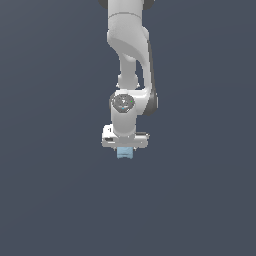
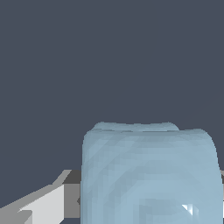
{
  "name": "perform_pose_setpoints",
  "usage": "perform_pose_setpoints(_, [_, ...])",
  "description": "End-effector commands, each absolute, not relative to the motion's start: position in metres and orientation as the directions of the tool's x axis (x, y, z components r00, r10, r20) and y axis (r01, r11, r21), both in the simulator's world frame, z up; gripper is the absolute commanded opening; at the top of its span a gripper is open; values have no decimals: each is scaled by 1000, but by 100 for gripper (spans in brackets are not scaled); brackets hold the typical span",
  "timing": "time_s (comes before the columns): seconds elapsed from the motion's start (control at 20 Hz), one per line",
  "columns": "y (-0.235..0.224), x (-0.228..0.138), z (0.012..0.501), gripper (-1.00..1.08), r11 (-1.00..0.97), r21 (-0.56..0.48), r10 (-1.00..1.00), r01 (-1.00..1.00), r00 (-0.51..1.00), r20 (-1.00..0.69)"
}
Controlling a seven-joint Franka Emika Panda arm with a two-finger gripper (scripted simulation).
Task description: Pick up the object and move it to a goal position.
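Arm: the white arm (image 1: 131, 60) hangs straight down from the upper edge of the exterior view, its wrist pointing at the floor.
Hand: the gripper (image 1: 125, 150) sits at the arm's lower end, a wide white bar with the block tucked right under its middle. Its fingers cannot be made out in the exterior view, and the wrist view shows only a pale grey finger (image 2: 43, 203) just beside one side of the block, so I cannot tell whether the jaws are pressed onto the block or merely standing around it.
Block: the light-blue block (image 1: 124, 153) pokes out below the hand's bar, narrower than the bar. In the wrist view the block (image 2: 148, 175) fills the near part of the picture, rounded at its corners (its near side runs past the frame edge there).
Edges: the block's lower edge shows clearly in the exterior view; whether it touches the ground I cannot tell.
Room: plain dark grey ground (image 1: 50, 200) lies on every side of the hand and block, to the exterior view's left and right alike.
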State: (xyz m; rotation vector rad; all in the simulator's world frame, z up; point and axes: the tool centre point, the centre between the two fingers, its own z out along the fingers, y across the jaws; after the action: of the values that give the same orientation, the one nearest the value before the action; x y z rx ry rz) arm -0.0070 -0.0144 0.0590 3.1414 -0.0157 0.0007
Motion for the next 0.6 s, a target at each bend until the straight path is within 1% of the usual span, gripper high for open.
perform_pose_setpoints(0.0, [-26,2,69,-100,-1000,0,-11,-11,1000,1])
perform_pose_setpoints(0.3, [-57,27,97,-100,-1000,0,-10,-10,1000,1])
perform_pose_setpoints(0.55, [-73,42,111,-100,-1000,0,-10,-10,1000,0])
